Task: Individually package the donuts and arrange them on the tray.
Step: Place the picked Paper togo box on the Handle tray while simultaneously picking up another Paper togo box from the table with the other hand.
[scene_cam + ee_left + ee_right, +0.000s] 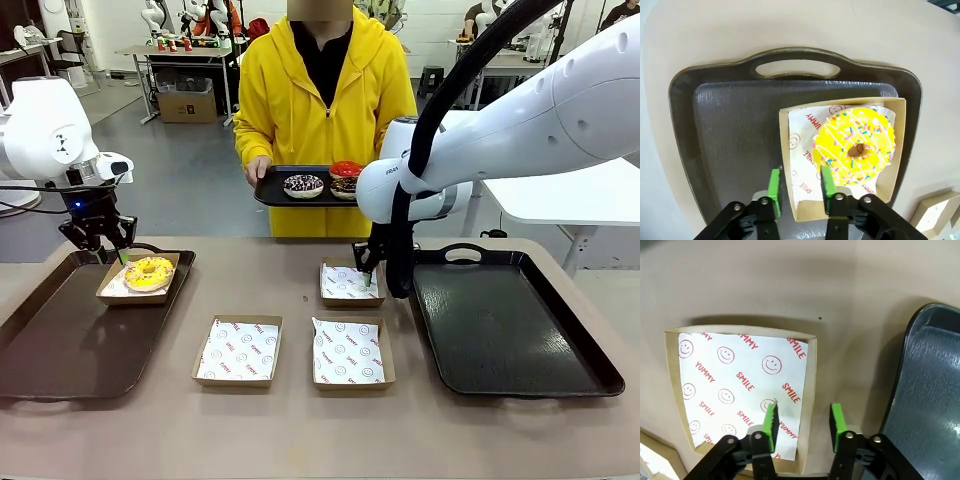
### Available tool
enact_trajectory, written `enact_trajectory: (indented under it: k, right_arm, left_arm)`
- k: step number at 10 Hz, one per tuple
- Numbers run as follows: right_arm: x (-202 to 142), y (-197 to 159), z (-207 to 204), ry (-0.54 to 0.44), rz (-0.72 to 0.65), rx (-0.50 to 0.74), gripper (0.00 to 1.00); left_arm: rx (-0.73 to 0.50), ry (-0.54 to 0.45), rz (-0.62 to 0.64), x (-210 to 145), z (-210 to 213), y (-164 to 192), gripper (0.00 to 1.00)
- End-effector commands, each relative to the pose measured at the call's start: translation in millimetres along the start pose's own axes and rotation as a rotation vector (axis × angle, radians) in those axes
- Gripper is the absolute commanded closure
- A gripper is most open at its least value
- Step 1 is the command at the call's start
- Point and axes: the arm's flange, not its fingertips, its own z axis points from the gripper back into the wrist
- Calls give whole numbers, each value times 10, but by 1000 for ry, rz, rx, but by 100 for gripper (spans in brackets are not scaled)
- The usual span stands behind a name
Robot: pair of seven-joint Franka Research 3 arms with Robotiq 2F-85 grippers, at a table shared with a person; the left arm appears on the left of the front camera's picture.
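The yellow-iced donut [149, 272] [855, 145] lies in a paper-lined cardboard box [113, 291] [899, 131] at the far end of the left tray [60, 340] [730, 135]. My left gripper [110, 250] [800, 183] is open, its green pads astride that box's left wall with a gap on both sides. My right gripper [368, 275] [803, 420] is open too, straddling the side wall of an empty lined box [345, 283] [672, 370]. Across the table a person holds a small tray [272, 190] with a sprinkled chocolate donut [303, 185], a red donut [346, 169] and a dark one [344, 187].
Two more empty lined boxes [238, 350] [347, 352] sit side by side near the table's front. A large dark tray [510, 320] [930, 390] lies bare on the right, close beside my right gripper. The right arm's cable hangs over the table's middle.
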Motion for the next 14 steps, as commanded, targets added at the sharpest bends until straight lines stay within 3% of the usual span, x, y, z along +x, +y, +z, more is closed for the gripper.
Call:
enact_trajectory:
  k: [1, 2, 3, 9, 10, 14]
  right_arm:
    - [49, 38, -50, -24, -22, -28, 100]
    - [48, 36, -53, -23, -23, -27, 100]
    - [49, 38, -55, -21, -23, -28, 100]
    - [39, 64, -12, -15, -63, -25, 100]
    - [-2, 83, 66, -15, -63, -13, 100]
    - [-108, 101, 771, -44, -87, -64, 100]
  left_arm:
    - [-20, 4, -18, 21, 4, 32, 0]
    - [-20, 5, -18, 18, 3, 28, 9]
    - [-20, 5, -18, 11, 11, 23, 0]
    - [-97, 14, -17, -93, 92, 48, 0]
    - [-202, 27, -19, -197, 179, 128, 0]
    - [-602, -69, -33, -995, 753, 733, 0]
